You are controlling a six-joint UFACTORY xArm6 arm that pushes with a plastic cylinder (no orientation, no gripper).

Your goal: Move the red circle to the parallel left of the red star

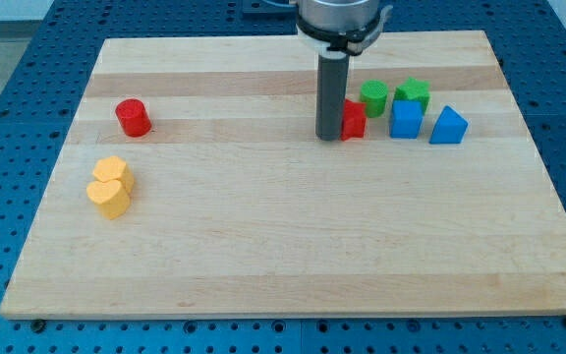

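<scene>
Two reds are in play: red circle (pixel 133 117) is sitting far off at the view's left of the worktop (pixel 263 256), well apart from the red star (pixel 353 119). My tip (pixel 329 136) is touching the star's left side, so you're risking shoving the reference into the blue cube (pixel 406 119). No claw is fitted; it's gripping nothing.
</scene>
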